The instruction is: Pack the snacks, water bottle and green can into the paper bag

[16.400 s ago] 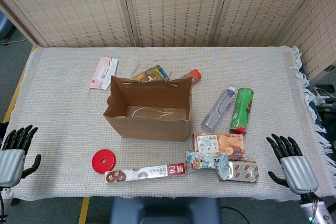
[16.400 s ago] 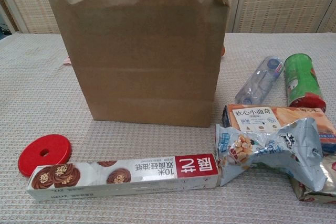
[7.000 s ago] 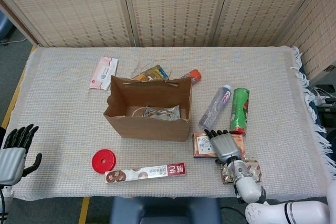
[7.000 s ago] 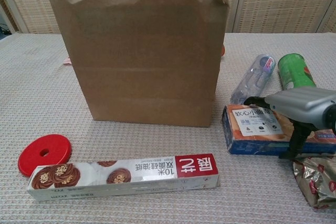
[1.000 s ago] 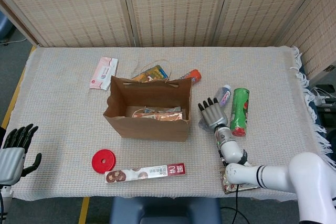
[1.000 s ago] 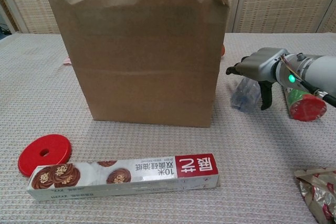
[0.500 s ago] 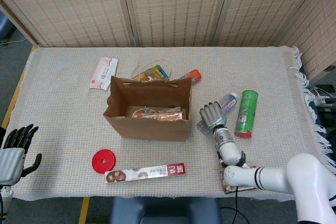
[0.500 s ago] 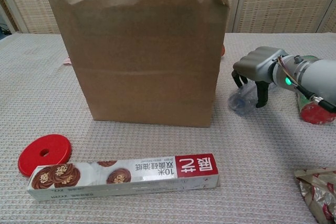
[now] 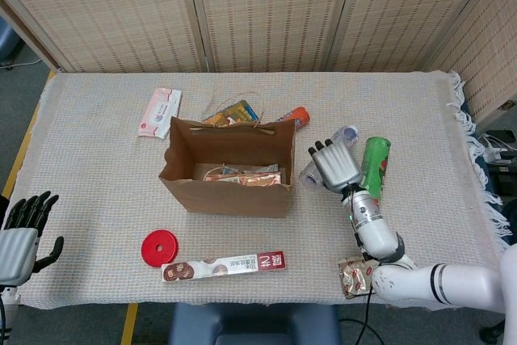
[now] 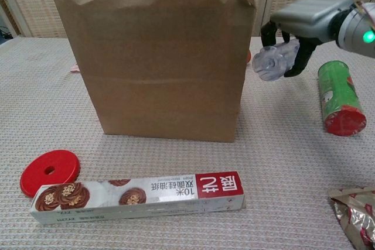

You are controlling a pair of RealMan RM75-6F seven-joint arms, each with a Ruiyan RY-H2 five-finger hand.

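My right hand (image 9: 337, 166) (image 10: 303, 16) grips the clear water bottle (image 10: 274, 58) (image 9: 346, 134) and holds it lifted off the table, just right of the brown paper bag (image 9: 229, 194) (image 10: 155, 57). The bag stands open with snack packets (image 9: 242, 174) lying inside. The green can (image 9: 374, 166) (image 10: 336, 96) lies on its side right of the hand. A foil snack pack (image 9: 354, 276) (image 10: 355, 218) lies at the front right. A long cookie box (image 9: 224, 266) (image 10: 137, 197) lies in front of the bag. My left hand (image 9: 20, 235) hangs open at the table's front left corner.
A red disc (image 9: 158, 248) (image 10: 50, 171) lies left of the cookie box. Behind the bag lie a pink-white packet (image 9: 158, 112), a colourful snack pack (image 9: 234, 112) and an orange tube (image 9: 296, 116). Wicker screens stand behind the cloth-covered table (image 9: 97, 167).
My right hand has lifted the water bottle off the table and raised it beside the bag. The green can has shifted slightly. The left hand is still.
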